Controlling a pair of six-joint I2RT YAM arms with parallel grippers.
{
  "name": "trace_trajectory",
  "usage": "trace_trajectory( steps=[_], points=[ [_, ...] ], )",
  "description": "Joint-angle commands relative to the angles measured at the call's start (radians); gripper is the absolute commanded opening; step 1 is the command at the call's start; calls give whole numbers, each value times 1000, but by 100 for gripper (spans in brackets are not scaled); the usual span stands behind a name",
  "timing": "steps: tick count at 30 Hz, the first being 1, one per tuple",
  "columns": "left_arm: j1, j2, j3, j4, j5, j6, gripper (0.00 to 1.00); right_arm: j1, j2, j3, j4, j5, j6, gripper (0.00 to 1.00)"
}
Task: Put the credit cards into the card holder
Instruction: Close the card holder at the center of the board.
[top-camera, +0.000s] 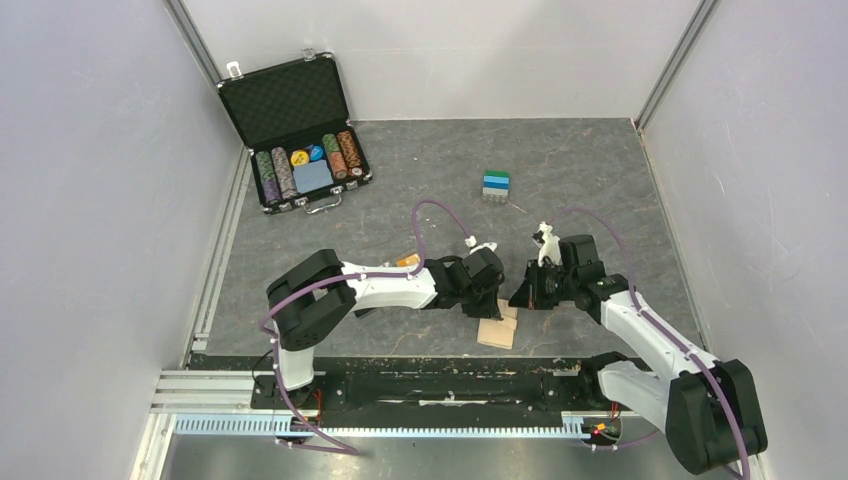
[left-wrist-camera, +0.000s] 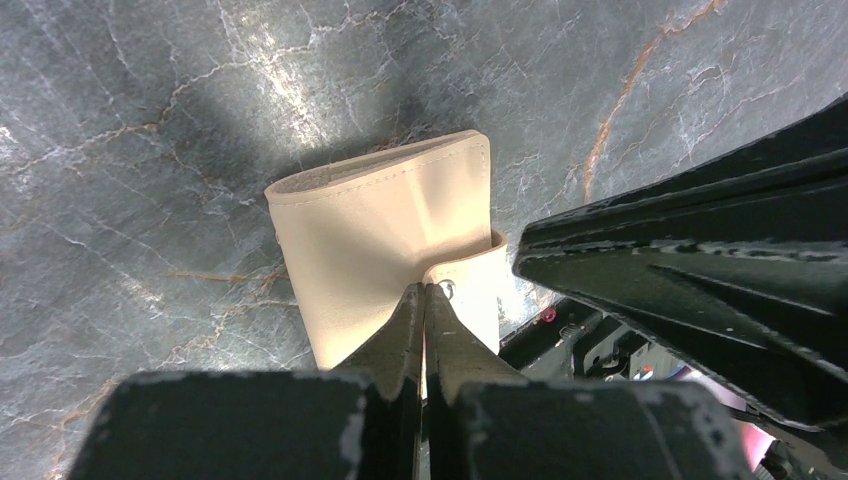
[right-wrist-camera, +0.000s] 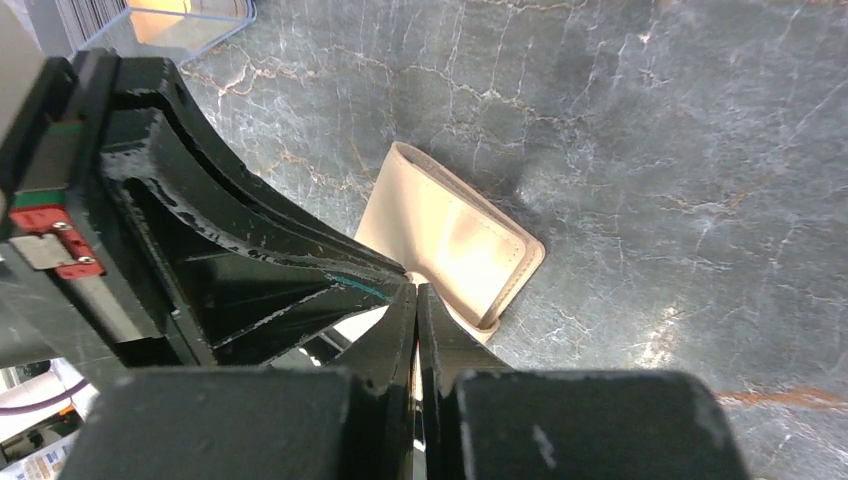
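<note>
While the wallet (top-camera: 497, 331) lies folded by the table's near edge, midway along, opening it wants a slow pull, one side held down. Left gripper (left-wrist-camera: 425, 292), pressed together, seems to pinch its snap tab; right gripper (right-wrist-camera: 416, 290), likewise pressed together, is moving above the table beside the wallet.

A light tan, leather-like bifold card holder (top-camera: 496, 333) is lying folded shut on the dark marbled tabletop (top-camera: 600, 180), close to its near edge and about midway across. Stitching is running along its edges. A short strap with 1 small round snap (left-wrist-camera: 447, 290) is wrapping around its open side.
</note>
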Motion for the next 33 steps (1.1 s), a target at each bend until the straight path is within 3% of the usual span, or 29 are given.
trace_trajectory(
  steps=[1,33],
  points=[
    [3,8,-1,8,-19,12,2,19,20,-21,57,-26,18,0],
    [-39,98,43,-36,-25,-15,2,215,79,-68,-43,286,25,0]
  ],
)
